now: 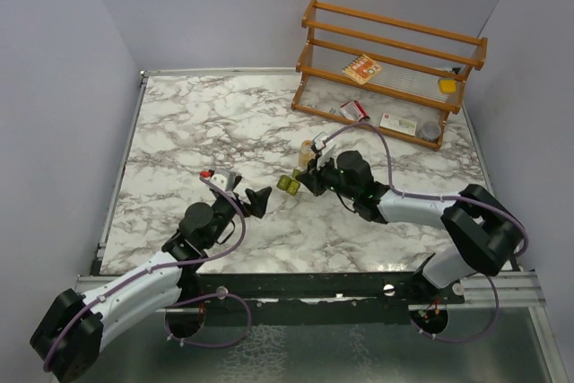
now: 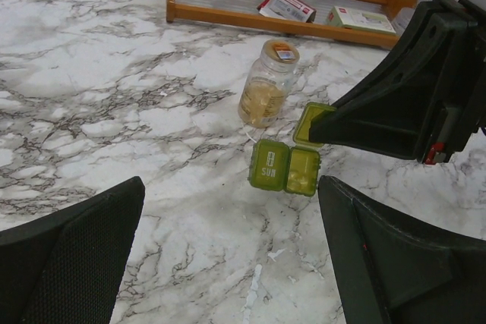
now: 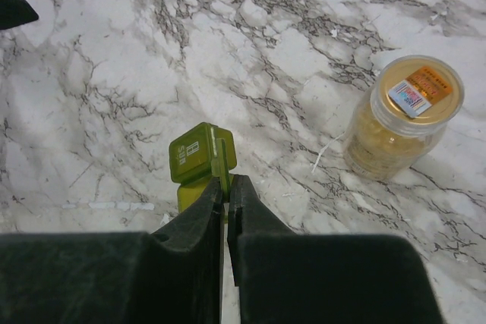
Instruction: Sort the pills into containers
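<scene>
The olive-green pill box [image 2: 270, 165] [image 1: 289, 184] [image 3: 194, 152] is held up off the table, marked SUN on one shut lid. Its neighbouring compartment [image 2: 303, 172] stands uncovered, with no pills to be seen inside. That compartment's lid [image 2: 310, 121] is raised, and my right gripper [image 3: 226, 184] [image 1: 303, 177] is shut on its thin edge [image 3: 222, 158]. A clear bottle [image 2: 266, 85] [image 3: 402, 115] [image 1: 309, 152] of yellowish pills stands upright just behind the box. My left gripper [image 2: 231, 187] [image 1: 260, 199] is open, well above the marble, a short way left of the box and holding nothing.
A wooden rack [image 1: 395, 60] stands at the back right with red-and-white cartons [image 1: 361, 69] [image 2: 288, 7], a yellow block [image 1: 447, 85] and a small grey cup [image 1: 430, 131]. Grey walls close in the marble table [image 1: 206, 123] on three sides.
</scene>
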Controlling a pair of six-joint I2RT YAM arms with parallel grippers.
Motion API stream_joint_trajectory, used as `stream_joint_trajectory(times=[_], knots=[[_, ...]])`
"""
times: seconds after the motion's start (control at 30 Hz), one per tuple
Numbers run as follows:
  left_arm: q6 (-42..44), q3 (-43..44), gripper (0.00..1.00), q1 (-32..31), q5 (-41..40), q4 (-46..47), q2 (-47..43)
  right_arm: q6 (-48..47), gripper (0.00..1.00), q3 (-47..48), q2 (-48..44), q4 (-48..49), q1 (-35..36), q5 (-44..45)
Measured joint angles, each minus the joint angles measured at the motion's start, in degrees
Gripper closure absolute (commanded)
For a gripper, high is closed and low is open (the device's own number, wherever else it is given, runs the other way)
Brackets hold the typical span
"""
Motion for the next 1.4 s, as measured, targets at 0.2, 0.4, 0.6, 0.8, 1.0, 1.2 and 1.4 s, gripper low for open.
stream_joint_trajectory(times=[0.2, 0.4, 0.6, 0.8, 1.0, 1.2, 1.4], knots=[[0.85, 0.00, 0.01, 0.48, 3.30, 0.37, -0.98, -0.35, 0.99, 0.00, -7.56, -5.64, 0.00, 0.74], [1.77, 2.32, 0.01, 3.19, 14.10, 0.76, 2.14, -0.74, 0.99, 0.00, -16.15, -12.96, 0.00, 1.36], [1.40, 6.36, 0.01, 5.75, 23.71, 3.85, 9.62, -0.68, 0.99, -0.04, -22.64, -18.05, 0.00, 1.46], [-0.04, 8.61, 0.01, 6.93, 30.05, 6.12, 13.77, -0.22, 0.99, -0.46, -26.01, -20.76, 0.00, 1.05], [-2.78, 10.91, 0.01, 8.22, 34.56, 7.56, 15.58, -0.22, 0.99, -1.46, -28.50, -23.12, 0.00, -0.31], [-8.46, 16.26, 0.06, 9.97, 40.65, 9.40, 24.50, -0.28, 0.99, -1.90, -31.69, -24.98, 0.00, -1.97], [-15.30, 17.16, 0.01, 11.54, 46.36, 14.14, 32.02, -0.26, 0.99, -2.16, -33.16, -25.77, 0.00, -2.62]])
